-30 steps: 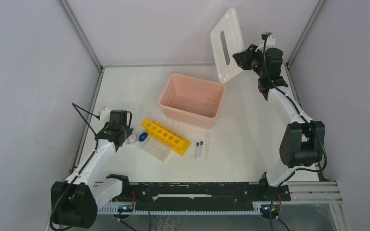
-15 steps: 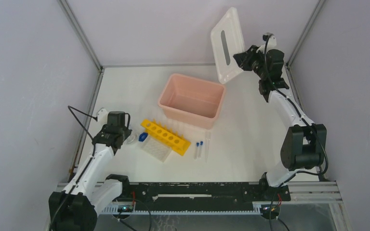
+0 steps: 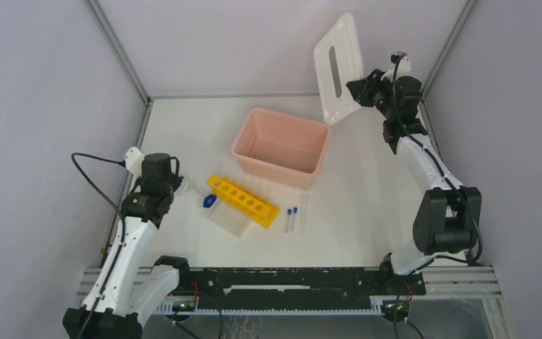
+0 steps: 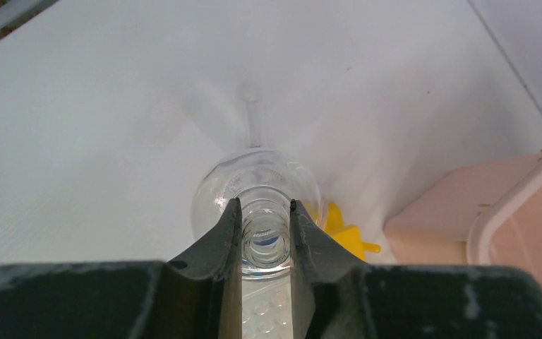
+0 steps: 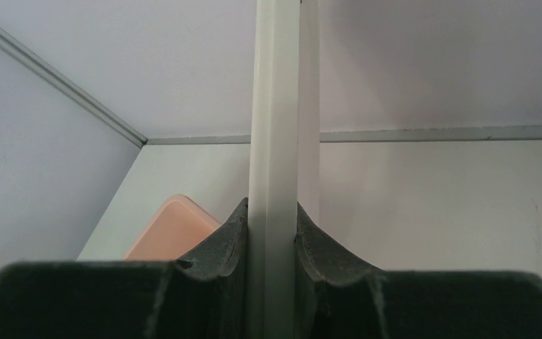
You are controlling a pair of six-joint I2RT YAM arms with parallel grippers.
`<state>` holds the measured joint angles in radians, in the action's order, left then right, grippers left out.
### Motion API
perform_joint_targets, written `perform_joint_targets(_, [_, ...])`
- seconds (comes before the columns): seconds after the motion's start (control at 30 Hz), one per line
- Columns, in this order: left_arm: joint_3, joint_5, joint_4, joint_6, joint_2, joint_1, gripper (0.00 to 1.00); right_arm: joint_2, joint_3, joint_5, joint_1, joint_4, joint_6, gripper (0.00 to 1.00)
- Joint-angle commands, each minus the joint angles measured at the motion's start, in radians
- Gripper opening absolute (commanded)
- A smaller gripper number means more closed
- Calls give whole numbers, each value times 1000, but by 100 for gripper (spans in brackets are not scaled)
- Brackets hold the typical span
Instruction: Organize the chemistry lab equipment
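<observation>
My left gripper (image 4: 262, 205) is shut on the neck of a small round clear flask (image 4: 254, 176), held off the table at the left (image 3: 181, 186). The yellow tube rack (image 3: 243, 198) lies in the middle, with the clear well plate (image 3: 229, 220) against its near side and a blue-capped vial (image 3: 209, 201) at its left end. Two more blue-capped vials (image 3: 291, 213) and a thin clear tube (image 3: 303, 210) lie to the right of the rack. At the back right, high up, my right gripper (image 5: 273, 212) is shut on the edge of the white lid (image 3: 339, 67).
The open pink box (image 3: 282, 145) stands behind the rack, and its corner shows in the left wrist view (image 4: 466, 212). A thin clear stem (image 4: 254, 120) sticks out from the bulb of the flask. Grey walls close in the table on the left, back and right.
The left arm has risen and drawn back to the left with the flask in its jaws, off the table. The right arm has carried the lid slightly to the right.
</observation>
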<state>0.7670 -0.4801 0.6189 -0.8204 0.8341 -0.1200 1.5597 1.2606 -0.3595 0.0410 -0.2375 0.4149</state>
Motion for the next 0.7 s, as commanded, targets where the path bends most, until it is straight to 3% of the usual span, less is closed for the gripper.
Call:
perform_joint_targets(0.0, [104,-25,-4,27,-23,3,0,-85,7,2,-10,-84,22,0])
perform_joint_targets(0.2, [193,-7,-2,39,10,-34,0,-112,-7,8,-25,-74,26,0])
perform_joint_targets(0.67, [459,-39,-41,57,201,-236,0,-184,-78,33,-80,-71,50,0])
